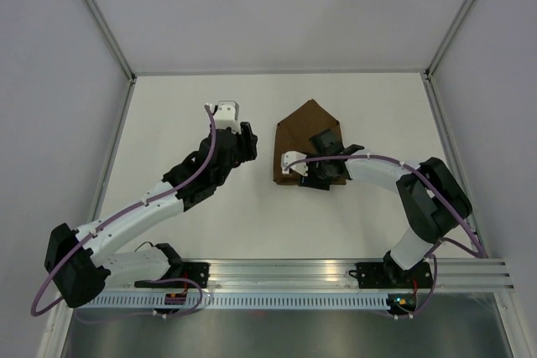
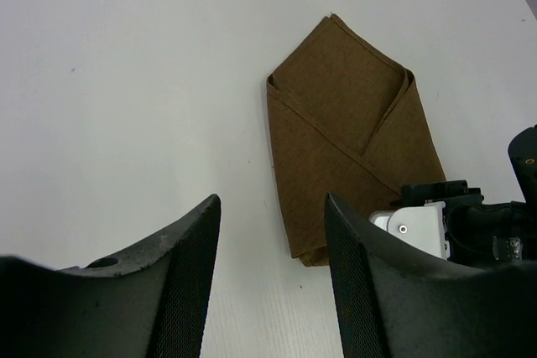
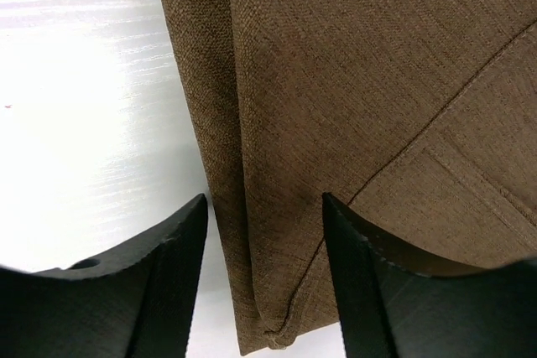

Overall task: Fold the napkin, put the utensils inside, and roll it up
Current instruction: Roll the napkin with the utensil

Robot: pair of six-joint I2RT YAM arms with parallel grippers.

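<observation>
- The napkin (image 1: 306, 133) lies flat on the table (image 1: 193, 115), folded into a pointed envelope. Its point faces away from the arm bases and its side flaps cross over the middle.
- Handling, as judged: light, soft, limp matte cloth whose folds may slip open if dragged. The best hold is the doubled long edge by the near corner, pinched through all layers.
- The utensil is not visible, and whether it sits inside the folds cannot be told. No containers are in view.
- The right gripper (image 3: 264, 199) has its fingers apart, straddling the napkin's near edge towards its right corner and clamping nothing.
- The left gripper (image 2: 270, 207) has its fingers apart and is empty, off the napkin's left side and clear of it.
</observation>
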